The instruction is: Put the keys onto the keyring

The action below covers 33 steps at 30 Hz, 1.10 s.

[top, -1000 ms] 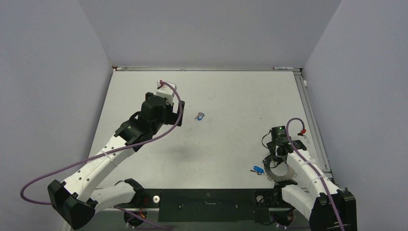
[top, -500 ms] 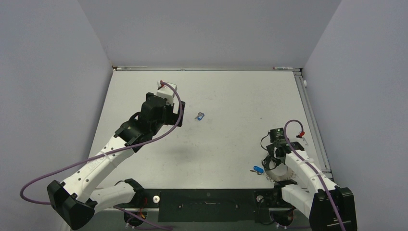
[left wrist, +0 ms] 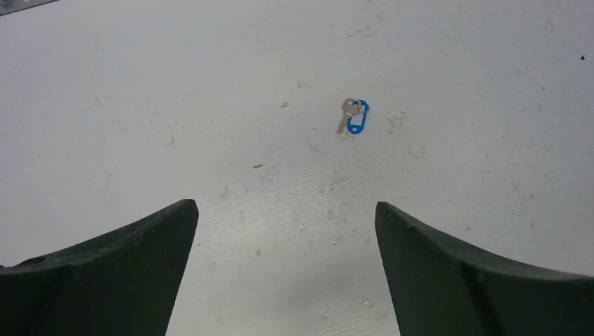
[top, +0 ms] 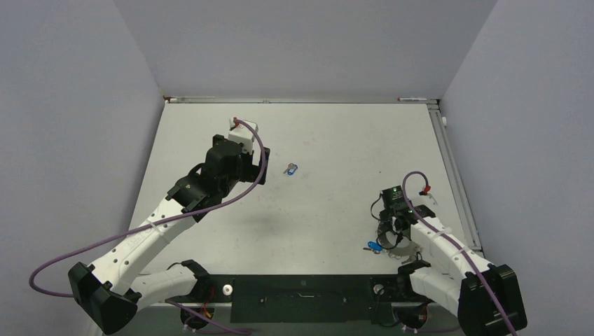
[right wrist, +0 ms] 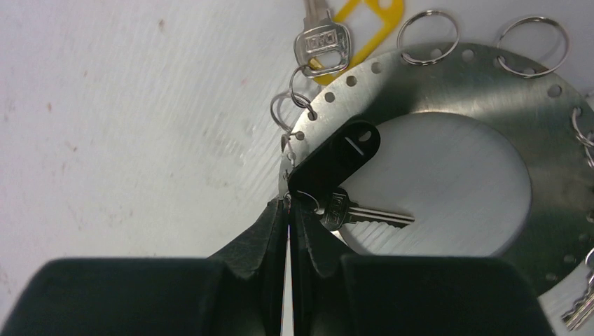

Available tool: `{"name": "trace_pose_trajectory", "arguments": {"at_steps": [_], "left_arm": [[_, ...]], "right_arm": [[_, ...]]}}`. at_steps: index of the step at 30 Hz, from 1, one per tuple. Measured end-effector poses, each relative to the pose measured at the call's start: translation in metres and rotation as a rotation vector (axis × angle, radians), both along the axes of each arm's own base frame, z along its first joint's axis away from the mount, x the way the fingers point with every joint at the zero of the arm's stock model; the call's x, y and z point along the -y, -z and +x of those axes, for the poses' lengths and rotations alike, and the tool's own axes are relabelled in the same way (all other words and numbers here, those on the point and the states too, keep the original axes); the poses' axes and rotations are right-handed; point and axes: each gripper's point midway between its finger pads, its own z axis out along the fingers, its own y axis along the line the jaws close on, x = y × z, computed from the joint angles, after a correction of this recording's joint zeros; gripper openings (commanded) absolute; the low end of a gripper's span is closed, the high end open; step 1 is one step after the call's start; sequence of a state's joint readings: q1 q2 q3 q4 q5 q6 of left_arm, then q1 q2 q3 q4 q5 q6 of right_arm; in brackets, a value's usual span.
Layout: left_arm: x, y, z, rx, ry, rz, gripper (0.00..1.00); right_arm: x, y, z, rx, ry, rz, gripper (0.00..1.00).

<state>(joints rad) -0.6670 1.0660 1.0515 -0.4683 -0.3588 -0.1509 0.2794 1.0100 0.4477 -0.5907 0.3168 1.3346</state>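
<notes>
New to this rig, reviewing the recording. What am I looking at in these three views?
Two robot arms are bolted to a table. One picture looks down from above; the other two come from cameras on each wrist. The left hand hangs open above the table, facing a loose key with a blue tag. The right hand is shut on the rim of the keyring, a flat metal hoop with punched holes. A black-tagged key and a yellow-tagged key appear to hang from it by small rings.
</notes>
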Motion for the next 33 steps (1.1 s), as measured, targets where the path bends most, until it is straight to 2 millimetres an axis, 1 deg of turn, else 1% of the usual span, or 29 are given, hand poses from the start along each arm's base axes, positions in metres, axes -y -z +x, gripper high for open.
{"name": "trace_pose_trajectory", "arguments": {"at_steps": [3,5,6,9,11,14,15,16,17,20,22,23,25,28,31,33], "left_arm": [[0.0,0.0,0.0,0.0,0.0,0.001,0.96],[0.0,0.0,0.0,0.001,0.0,0.002,0.96],[0.0,0.0,0.0,0.001,0.0,0.003,0.96],[-0.001,0.0,0.0,0.003,-0.003,0.005,0.96],[-0.002,0.0,0.001,0.004,-0.005,0.008,0.96],[-0.003,-0.001,0.001,0.006,-0.01,0.01,0.96],[-0.003,-0.001,0.001,0.007,-0.012,0.011,0.96],[-0.004,-0.001,0.001,0.008,-0.015,0.012,0.96],[-0.004,-0.001,0.001,0.01,-0.018,0.013,0.96],[-0.006,-0.002,0.002,0.012,-0.025,0.016,0.96],[-0.006,-0.002,0.002,0.014,-0.028,0.018,0.96],[-0.007,-0.002,0.002,0.014,-0.03,0.019,0.96],[-0.007,-0.002,0.002,0.016,-0.034,0.022,0.96],[-0.009,-0.002,0.003,0.019,-0.042,0.027,0.96],[-0.01,-0.002,0.003,0.021,-0.045,0.029,0.96],[-0.01,-0.002,0.003,0.021,-0.043,0.031,0.96]], "right_arm": [[-0.021,-0.009,0.003,0.024,-0.068,0.004,0.05],[-0.039,-0.019,0.008,0.051,-0.117,0.01,0.05],[-0.051,-0.023,0.01,0.065,-0.145,0.013,0.05],[-0.094,-0.033,0.01,0.088,-0.254,0.023,0.05],[-0.122,-0.033,0.005,0.084,-0.322,0.021,0.05],[-0.159,-0.026,-0.004,0.065,-0.426,-0.002,0.05],[-0.168,-0.024,-0.006,0.059,-0.451,-0.01,0.06],[-0.182,-0.02,-0.009,0.051,-0.493,-0.023,0.11],[-0.19,-0.019,-0.009,0.049,-0.515,-0.031,0.19],[-0.223,-0.016,-0.009,0.048,-0.615,-0.05,0.51],[-0.244,-0.021,-0.004,0.061,-0.68,-0.055,0.68],[-0.252,-0.024,-0.003,0.071,-0.708,-0.058,0.72],[-0.265,-0.034,0.001,0.093,-0.759,-0.067,0.75],[-0.27,-0.046,0.004,0.119,-0.801,-0.087,0.77],[-0.258,-0.058,0.003,0.139,-0.819,-0.123,0.73],[-0.243,-0.07,0.001,0.17,-0.82,-0.136,0.71]]}}
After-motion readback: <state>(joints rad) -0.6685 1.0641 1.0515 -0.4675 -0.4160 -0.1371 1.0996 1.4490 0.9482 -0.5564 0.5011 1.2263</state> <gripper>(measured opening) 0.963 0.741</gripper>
